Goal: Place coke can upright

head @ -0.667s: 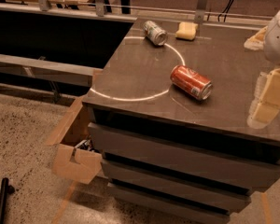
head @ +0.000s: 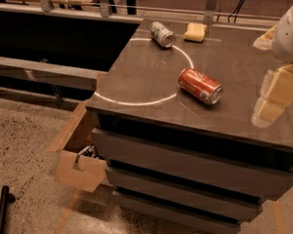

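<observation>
Little has moved since the earlier frame: the cans are at the same places, and my tool has moved slightly to the left. My tool hangs at the right edge of the view, above the right side of the counter (head: 146, 77), well apart from the coke can (head: 200, 86). The fingers of the tool are apart. It holds nothing that I can see.

The coke can lies on its side near the middle of the counter, not upright, with its silver end turned toward the front right. Its other end lies at a white curved line (head: 136, 103) which is drawn on the counter. At the back, a silver can (head: 162, 34) also lies on its side, and a yellow sponge (head: 195, 31) is just beside it. Under the counter are grey drawers (head: 185, 165). On the floor at the left stands an open cardboard box (head: 80, 167).
</observation>
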### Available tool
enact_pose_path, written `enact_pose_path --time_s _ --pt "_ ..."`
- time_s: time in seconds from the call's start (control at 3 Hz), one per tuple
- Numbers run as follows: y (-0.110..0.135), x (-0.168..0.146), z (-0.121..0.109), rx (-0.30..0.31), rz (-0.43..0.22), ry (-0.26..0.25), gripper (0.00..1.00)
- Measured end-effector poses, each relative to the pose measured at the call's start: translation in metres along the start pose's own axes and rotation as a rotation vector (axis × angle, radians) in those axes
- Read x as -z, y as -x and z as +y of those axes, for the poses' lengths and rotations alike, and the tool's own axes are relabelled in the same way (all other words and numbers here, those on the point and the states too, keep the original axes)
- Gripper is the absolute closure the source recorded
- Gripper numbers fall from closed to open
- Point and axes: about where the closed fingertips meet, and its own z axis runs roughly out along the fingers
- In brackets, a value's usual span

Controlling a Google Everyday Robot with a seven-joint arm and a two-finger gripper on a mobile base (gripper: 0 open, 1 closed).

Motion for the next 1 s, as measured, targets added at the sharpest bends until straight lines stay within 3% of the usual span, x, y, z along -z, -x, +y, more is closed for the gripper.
enact_pose_path --time_s 0.67,1.0 --pt "0.006 -0.034 -0.034 -0.197 -0.090 0.009 0.00" --pt "0.008 -0.051 -0.051 -0.366 -0.123 -0.007 0.00"
